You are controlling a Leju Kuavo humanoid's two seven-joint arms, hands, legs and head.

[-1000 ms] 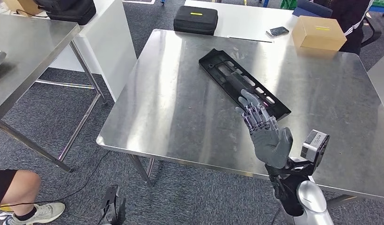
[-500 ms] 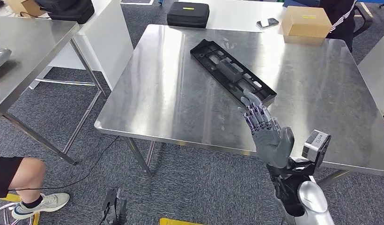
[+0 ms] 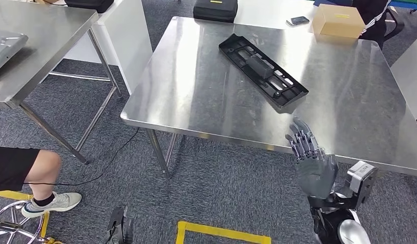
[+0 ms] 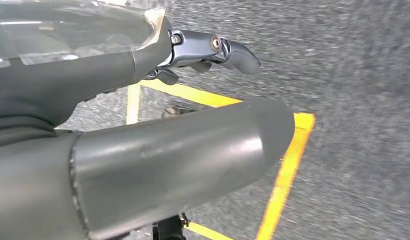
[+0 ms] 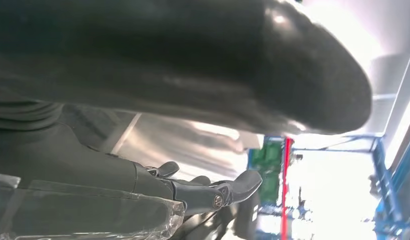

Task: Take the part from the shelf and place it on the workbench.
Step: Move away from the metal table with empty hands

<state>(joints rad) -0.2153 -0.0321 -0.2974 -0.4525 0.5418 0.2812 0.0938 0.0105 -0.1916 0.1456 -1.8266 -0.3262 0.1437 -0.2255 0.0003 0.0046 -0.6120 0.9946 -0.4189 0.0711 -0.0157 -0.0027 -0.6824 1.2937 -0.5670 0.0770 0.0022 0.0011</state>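
Fingers (image 3: 300, 140) of right hand (image 3: 310, 165) spread, empty, near workbench (image 3: 196, 96) bearing part (image 3: 261, 70).

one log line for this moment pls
part: lying on workbench | right hand: open, empty, off near edge | left hand: over floor

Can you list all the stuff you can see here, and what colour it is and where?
long black plastic part: one, black, lying flat on the steel workbench
steel workbench: one, silver, centre
second steel table: one, silver, far left
black zip case: one, black, on the white table behind
cardboard box: one, tan, at the workbench's back edge
phone: one, dark, beside the box
yellow floor tape: yellow, on the grey carpet
person's leg and shoe: lower left
right hand: grey, holds nothing, fingers apart, at the workbench's near edge
left hand: dark grey, over the carpet
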